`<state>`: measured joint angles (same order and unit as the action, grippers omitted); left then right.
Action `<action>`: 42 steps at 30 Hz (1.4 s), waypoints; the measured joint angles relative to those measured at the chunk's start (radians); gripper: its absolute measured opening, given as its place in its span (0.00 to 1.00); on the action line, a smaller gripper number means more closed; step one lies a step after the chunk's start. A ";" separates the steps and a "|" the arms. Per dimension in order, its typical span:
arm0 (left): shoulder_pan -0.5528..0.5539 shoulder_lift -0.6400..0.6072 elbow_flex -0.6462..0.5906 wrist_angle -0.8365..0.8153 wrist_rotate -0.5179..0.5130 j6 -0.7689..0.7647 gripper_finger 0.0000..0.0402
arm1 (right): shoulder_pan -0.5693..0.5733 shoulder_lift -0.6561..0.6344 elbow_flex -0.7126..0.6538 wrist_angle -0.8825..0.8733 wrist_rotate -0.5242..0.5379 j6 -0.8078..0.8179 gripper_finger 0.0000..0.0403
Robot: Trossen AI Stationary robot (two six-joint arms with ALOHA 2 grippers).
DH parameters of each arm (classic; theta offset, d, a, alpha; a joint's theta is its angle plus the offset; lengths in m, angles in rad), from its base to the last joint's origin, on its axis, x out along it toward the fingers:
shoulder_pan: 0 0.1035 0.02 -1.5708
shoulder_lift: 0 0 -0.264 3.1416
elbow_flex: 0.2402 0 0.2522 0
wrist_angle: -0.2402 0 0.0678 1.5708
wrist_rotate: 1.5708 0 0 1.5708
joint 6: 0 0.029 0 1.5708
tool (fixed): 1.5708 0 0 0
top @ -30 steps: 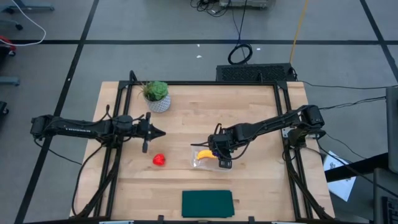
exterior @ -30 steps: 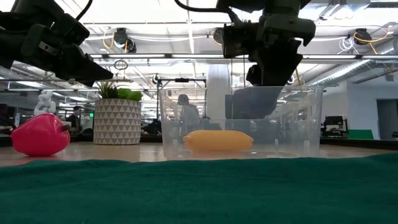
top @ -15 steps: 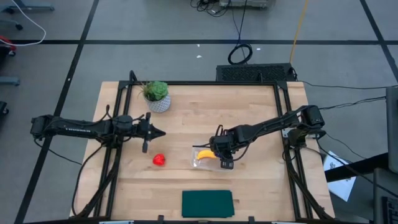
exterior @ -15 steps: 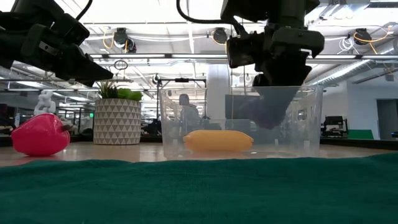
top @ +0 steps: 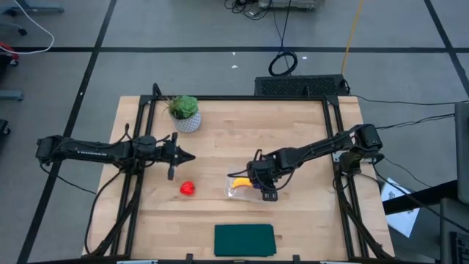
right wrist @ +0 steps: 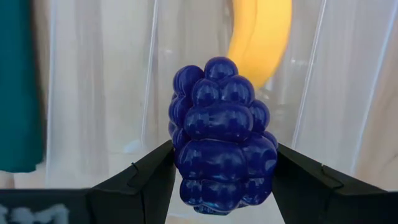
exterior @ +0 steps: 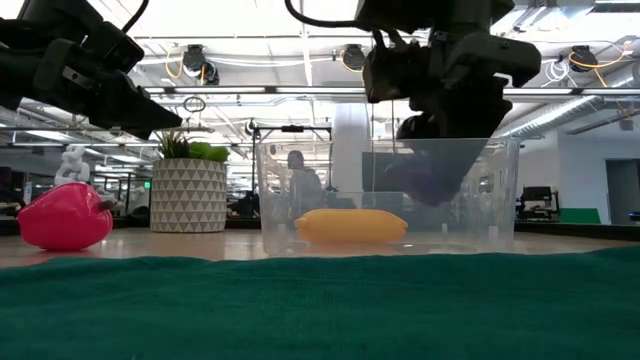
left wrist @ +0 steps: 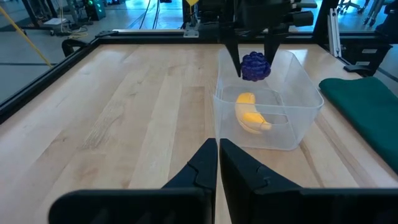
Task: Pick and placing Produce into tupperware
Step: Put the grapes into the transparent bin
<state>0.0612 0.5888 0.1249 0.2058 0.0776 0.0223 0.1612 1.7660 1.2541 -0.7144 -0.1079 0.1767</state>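
Fingers (right wrist: 155, 180) of the right arm grip the grape bunch (right wrist: 221, 134), now lower inside the tupperware (left wrist: 292, 106).

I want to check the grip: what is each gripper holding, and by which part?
The right gripper holds the purple grape bunch by its two sides, over the tupperware. The left gripper is shut and holds nothing.

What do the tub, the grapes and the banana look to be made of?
Tub: clear, thin plastic; the banana shows through its wall. Grapes: glossy purple moulded plastic or rubber, with highlights on each bump. Banana: smooth matte yellow, probably plastic or foam.
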 joint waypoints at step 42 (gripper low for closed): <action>0.000 0.000 0.000 0.000 0.000 0.007 0.06 | 0.009 0.000 -0.075 0.144 0.032 -0.011 0.55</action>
<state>0.0609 0.5888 0.1249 0.2054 0.0776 0.0291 0.1699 1.7660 1.1790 -0.5708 -0.0757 0.1659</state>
